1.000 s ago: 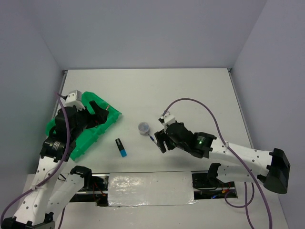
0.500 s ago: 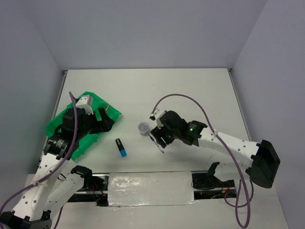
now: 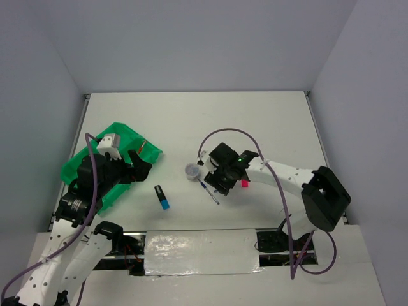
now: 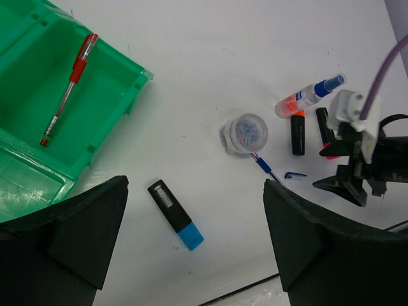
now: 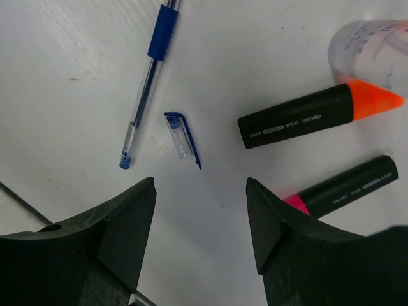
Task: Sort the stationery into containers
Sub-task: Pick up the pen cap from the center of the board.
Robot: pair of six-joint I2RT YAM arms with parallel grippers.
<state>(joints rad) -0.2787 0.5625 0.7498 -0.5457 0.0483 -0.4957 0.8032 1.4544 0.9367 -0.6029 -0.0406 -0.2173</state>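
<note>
right end effector [image 5: 199, 191]: half-spread, empty, over loose pen cap [image 5: 183, 137] | left end effector [image 4: 196, 185]: wide, empty | risk: may miss thin flat cap, knock orange highlighter [image 5: 312, 115] at 2 o'clock

We count one blue highlighter [image 4: 175, 215], one orange highlighter [image 5: 299, 121] and one pink highlighter [image 5: 347, 185], three in all. We find two pens, a red pen [image 4: 69, 89] and a blue pen [image 5: 148, 83], one loose cap [image 5: 182, 138], one bottle [image 4: 309, 97], one tub [image 4: 245, 132], one tray [image 4: 105, 95].
</note>
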